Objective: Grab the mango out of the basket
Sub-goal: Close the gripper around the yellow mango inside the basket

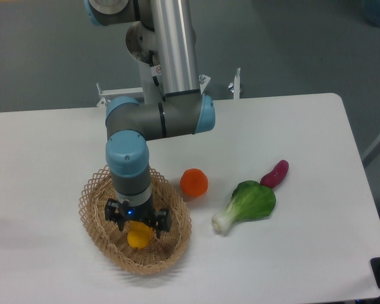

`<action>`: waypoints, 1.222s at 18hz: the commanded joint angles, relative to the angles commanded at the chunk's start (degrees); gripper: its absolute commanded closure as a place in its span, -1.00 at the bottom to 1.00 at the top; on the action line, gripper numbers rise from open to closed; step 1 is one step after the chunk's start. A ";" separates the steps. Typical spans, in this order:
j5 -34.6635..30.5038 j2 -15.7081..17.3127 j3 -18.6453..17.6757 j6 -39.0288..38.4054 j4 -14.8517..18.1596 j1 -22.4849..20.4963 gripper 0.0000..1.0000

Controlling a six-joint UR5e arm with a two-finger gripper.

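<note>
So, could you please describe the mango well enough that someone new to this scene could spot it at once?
Find the wicker basket at the table's front left, under the arm. The mango lies inside it, directly beneath the gripper. It is the only yellow fruit; the round orange sits outside on the table.
</note>
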State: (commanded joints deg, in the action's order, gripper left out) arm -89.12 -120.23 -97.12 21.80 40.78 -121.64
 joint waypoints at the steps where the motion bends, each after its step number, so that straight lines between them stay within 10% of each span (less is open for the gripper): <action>1: -0.09 0.00 -0.09 0.00 -0.09 0.00 -1.00; 9: -0.18 -0.09 -0.79 -0.18 -0.62 0.44 -0.98; 14: -0.26 0.26 -0.88 -0.18 -0.53 0.35 -0.32; 22: -0.26 0.61 -0.62 0.44 -0.53 0.26 -0.25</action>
State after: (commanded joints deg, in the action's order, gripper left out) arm -89.38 -119.62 -97.73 22.23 40.25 -121.38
